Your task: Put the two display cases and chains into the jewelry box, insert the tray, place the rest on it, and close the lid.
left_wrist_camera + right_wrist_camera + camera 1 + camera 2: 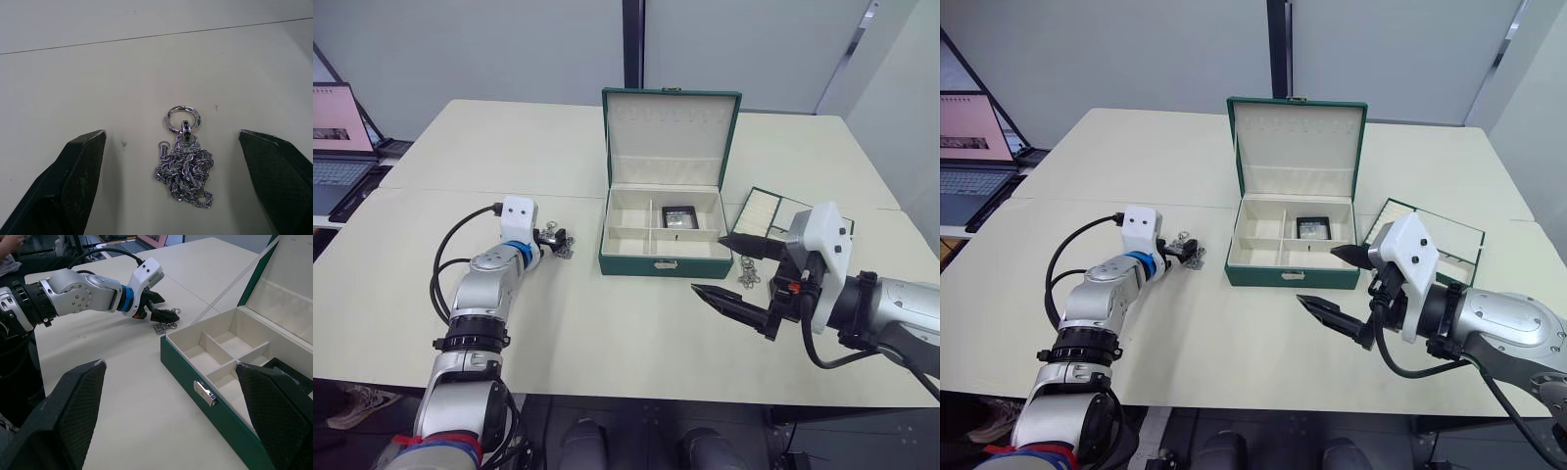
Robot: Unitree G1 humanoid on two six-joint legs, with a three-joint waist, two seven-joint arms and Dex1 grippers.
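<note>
We stand at a wide cream table [607, 343] before grey wall panels, with an open laptop [337, 147] on a side desk to our left. In the middle of the table sits the large dark green jewelry box [664, 235] with cream lining, its flat green lid [671, 137] standing upright and open behind it. One small square black-framed display case [677, 216] lies in a rear compartment of the box. To the right of the box, the shallow green tray [773, 213] with cream slots rests on the table, and a small bunch of silvery chain [749, 275] lies near its front corner, just beside our right gripper [724, 266]. That gripper hovers in front of the box's right corner, its two black fingers spread wide and holding nothing. Our left gripper [181, 171] is low over the table left of the box, fingers parted on either side of a second silvery chain with a round ring [186, 164], not touching it.
</note>
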